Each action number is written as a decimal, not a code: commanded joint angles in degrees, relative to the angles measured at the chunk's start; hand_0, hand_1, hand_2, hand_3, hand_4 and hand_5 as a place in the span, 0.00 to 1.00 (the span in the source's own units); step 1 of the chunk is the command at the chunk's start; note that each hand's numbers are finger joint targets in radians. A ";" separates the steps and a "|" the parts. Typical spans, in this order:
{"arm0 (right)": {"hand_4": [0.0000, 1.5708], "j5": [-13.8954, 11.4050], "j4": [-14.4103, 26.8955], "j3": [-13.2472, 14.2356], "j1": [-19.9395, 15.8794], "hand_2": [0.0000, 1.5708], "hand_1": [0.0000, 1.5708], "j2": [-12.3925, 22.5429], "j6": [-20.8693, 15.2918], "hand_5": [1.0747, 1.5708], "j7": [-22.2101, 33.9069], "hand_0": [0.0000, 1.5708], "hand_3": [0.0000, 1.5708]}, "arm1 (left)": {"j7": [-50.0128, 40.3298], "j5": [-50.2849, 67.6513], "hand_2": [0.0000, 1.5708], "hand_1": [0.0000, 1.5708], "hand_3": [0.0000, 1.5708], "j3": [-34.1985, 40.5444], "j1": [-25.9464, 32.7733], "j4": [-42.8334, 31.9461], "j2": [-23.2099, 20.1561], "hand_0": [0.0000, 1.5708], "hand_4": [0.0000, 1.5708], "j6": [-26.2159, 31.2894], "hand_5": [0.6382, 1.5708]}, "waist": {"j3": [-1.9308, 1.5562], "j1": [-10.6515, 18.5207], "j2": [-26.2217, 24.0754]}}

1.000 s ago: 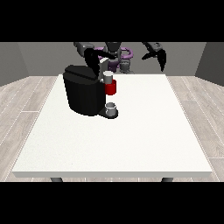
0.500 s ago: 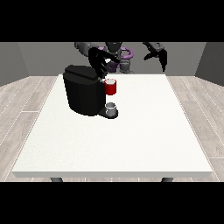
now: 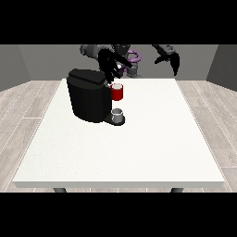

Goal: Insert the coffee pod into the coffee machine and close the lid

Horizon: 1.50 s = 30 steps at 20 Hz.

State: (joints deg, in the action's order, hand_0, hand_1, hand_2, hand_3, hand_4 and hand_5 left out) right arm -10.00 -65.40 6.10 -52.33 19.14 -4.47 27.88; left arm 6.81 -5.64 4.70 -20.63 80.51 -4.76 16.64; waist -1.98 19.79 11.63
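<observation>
**A:** We're looking across the white table (image 3: pixel 139 148) at the robot, and the hand at the view's left (image 3: pixel 109 67) hangs over the black coffee machine (image 3: pixel 89 96), right above its front edge.

**B:** And just below that hand's fingertips we see the red pod holder (image 3: pixel 117 92), jutting from the machine's front with a pale top showing. Whether that pale top is the coffee pod itself, we cannot tell.

**A:** Agreed. How about the fingers?

**B:** They point down toward the red part, but we can't make out whether they're curled round anything or simply hanging straight. Too dark, too small.

**A:** Further down from that hand, a small grey cup (image 3: pixel 118 114) sits on the machine's base, directly under the red holder.

**B:** Over to the hand at the view's right (image 3: pixel 172 59): it's raised, well apart from the machine and from the other hand, off beyond the table's far edge.

**A:** Its fingers droop downward, relaxed, with nothing in them.
</observation>
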 commanded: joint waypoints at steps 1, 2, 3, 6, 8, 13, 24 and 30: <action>0.00 0.82 -3.57 -2.88 -6.92 0.00 0.00 -2.36 2.35 1.00 -7.74 0.00 0.00 | 0.76 0.30 0.00 0.00 0.00 -0.12 -2.10 0.32 -1.10 0.00 0.25 1.39 1.00 | 1.94 6.81 2.24; 0.00 -0.60 -4.62 -3.61 -7.57 0.00 0.00 -2.38 1.08 1.00 -6.41 0.00 0.00 | 0.66 0.18 0.00 0.00 0.00 -1.15 -2.39 -0.12 -0.38 0.00 0.27 1.84 1.00 | 1.99 7.86 2.96; 0.00 -0.22 -5.92 -3.69 -8.34 0.00 0.00 -2.25 1.51 1.00 -4.77 0.00 0.00 | -0.09 -0.67 0.00 0.00 0.00 -1.89 -2.80 -0.55 1.72 0.00 0.27 -0.28 1.00 | 1.98 7.26 2.60; 0.00 -0.72 -5.01 -3.15 -10.40 0.00 0.00 -1.05 1.41 1.00 -7.11 0.00 0.00 | -0.18 0.02 0.00 0.00 0.00 -1.78 -4.95 0.69 0.50 0.00 0.22 1.20 1.00 | 1.97 9.99 6.08; 0.00 -1.27 -3.93 -3.84 -11.80 0.00 0.00 -1.16 1.98 1.00 -8.96 0.00 0.00 | -0.07 2.28 0.00 0.00 0.00 0.09 -6.99 0.53 -1.33 0.00 0.00 3.25 1.00 | 2.00 9.97 7.76; 0.00 -1.66 1.54 -3.11 -14.73 0.00 0.00 -3.61 0.05 1.00 -13.28 0.00 0.00 | -1.62 2.59 0.00 0.00 0.00 -0.84 -7.19 2.23 -1.10 0.00 0.21 3.74 1.00 | 1.99 10.51 8.43; 0.00 0.30 9.50 -0.67 -19.40 0.00 0.00 -6.20 0.15 1.00 -19.93 0.00 0.00 | 0.38 -0.64 0.00 0.00 0.00 -4.20 -3.95 4.42 0.49 0.00 0.16 2.13 1.00 | 2.00 8.51 9.47; 0.11 0.33 8.26 -4.96 -14.22 0.00 0.00 -13.43 1.09 1.00 -26.13 0.00 0.00 | -3.40 1.67 0.00 0.00 0.00 -0.50 -2.72 3.30 -0.11 0.00 0.17 0.73 1.00 | 1.99 3.16 3.16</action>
State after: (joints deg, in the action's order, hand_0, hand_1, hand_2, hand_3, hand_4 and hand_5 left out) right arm -9.55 -56.36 3.40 -68.78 9.77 -3.36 5.32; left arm 4.94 -4.74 2.27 -23.77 84.74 -4.15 18.01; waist 0.00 25.92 17.52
